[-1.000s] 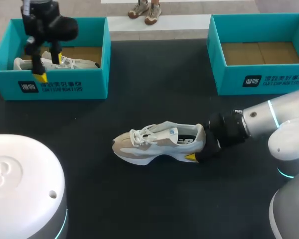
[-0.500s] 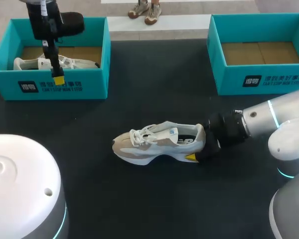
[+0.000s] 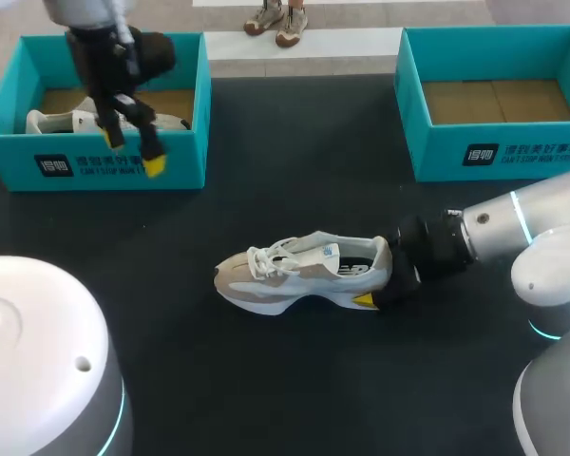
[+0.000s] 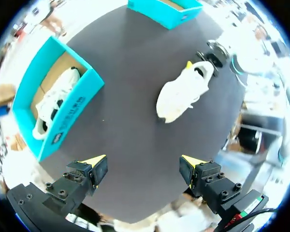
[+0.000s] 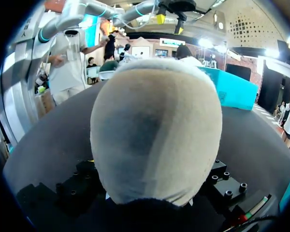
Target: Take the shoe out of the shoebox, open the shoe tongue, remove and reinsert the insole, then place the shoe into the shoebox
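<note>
On the counter (image 3: 285,190), the probably soft shoe (image 3: 294,275) is clamped at its likely stiffer heel by the right end effector (image 3: 374,280); the left end effector (image 4: 142,163) is released.

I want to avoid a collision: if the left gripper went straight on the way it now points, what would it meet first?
Probably the bare table, between the shoebox and the loose shoe; the line from the left gripper seems to miss both.
</note>
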`<state>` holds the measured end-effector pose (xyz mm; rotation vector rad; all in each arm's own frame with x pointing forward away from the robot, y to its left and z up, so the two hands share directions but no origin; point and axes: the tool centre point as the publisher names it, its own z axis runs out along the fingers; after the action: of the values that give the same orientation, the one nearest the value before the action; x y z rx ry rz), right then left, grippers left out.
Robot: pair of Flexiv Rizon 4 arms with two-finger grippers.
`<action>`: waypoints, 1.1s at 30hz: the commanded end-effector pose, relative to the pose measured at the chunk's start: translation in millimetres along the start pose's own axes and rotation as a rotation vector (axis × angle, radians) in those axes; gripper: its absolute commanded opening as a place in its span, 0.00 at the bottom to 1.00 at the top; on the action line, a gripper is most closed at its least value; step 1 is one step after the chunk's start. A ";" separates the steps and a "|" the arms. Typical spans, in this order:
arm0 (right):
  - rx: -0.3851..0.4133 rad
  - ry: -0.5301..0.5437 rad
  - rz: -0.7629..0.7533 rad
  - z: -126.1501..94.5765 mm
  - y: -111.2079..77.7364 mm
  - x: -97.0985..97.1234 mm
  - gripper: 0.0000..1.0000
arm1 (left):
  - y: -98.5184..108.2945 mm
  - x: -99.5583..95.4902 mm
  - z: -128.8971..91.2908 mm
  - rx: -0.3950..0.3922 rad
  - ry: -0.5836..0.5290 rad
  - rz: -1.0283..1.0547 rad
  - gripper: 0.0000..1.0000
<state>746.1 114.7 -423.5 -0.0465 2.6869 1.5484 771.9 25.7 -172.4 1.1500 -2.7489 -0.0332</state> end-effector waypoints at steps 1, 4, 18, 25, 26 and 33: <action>0.002 -0.002 0.000 5.6 -1.2 2.4 0.00 | -12.7 30.9 16.3 0.028 -0.017 -0.399 1.00; 0.002 -0.002 0.000 5.6 -1.2 2.4 0.00 | -21.6 53.1 23.9 0.036 -0.068 -0.440 1.00; 0.002 -0.002 0.000 5.6 -1.2 2.4 0.00 | -61.4 152.5 63.2 0.053 -0.070 -0.595 1.00; 0.002 -0.002 0.000 5.6 -1.2 2.4 0.00 | -68.3 171.5 69.7 0.040 -0.047 -0.587 1.00; 0.002 -0.002 0.000 5.6 -1.2 2.4 0.00 | -68.3 171.5 69.7 0.040 -0.047 -0.587 1.00; 0.002 -0.002 0.000 5.6 -1.2 2.4 0.00 | -68.3 171.5 69.7 0.040 -0.047 -0.587 1.00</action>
<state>746.1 114.8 -423.5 -0.0464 2.6868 1.5485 691.0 -147.2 -222.9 1.9405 -2.3545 -0.0765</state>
